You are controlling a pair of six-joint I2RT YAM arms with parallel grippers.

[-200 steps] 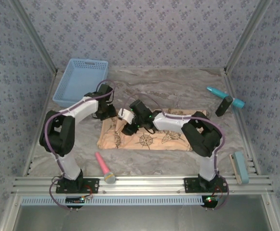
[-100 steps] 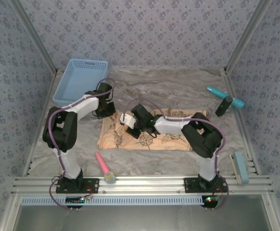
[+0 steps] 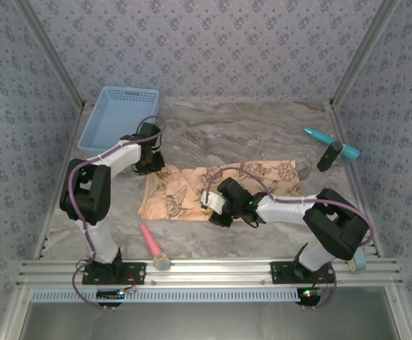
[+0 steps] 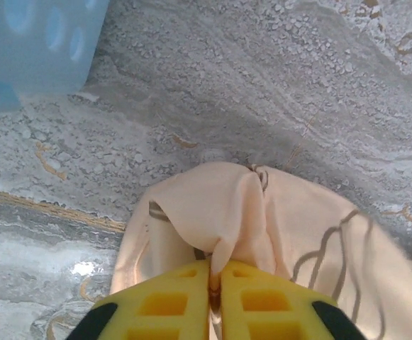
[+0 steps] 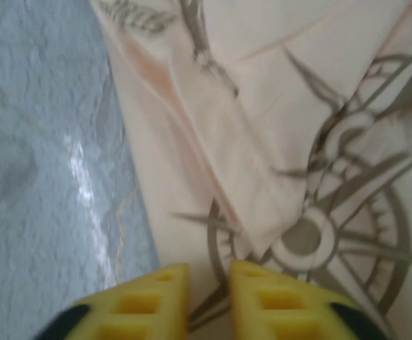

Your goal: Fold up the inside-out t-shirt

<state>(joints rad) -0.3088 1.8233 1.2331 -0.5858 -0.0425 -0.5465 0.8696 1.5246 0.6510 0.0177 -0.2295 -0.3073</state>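
From my seat the shirt lies flat across the middle of the table, its long side running left to right, dark compass and winged prints up on most of it and a paler strip showing along the near edge. The left gripper sits at the shirt's far-left corner, and on the left wrist camera I see its yellow fingers pressed together on a raised fold of the pale cloth, which bunches up just ahead of the tips. The right gripper is low at the shirt's near edge, about midway along it. On its wrist camera the fingers stand a narrow gap apart with cloth beneath them, next to a large compass print and a folded hem; I cannot tell whether they pinch anything. A blue basket stands in the far-left corner, just beyond the left gripper. A pink tool lies by the near edge, apart from the shirt.
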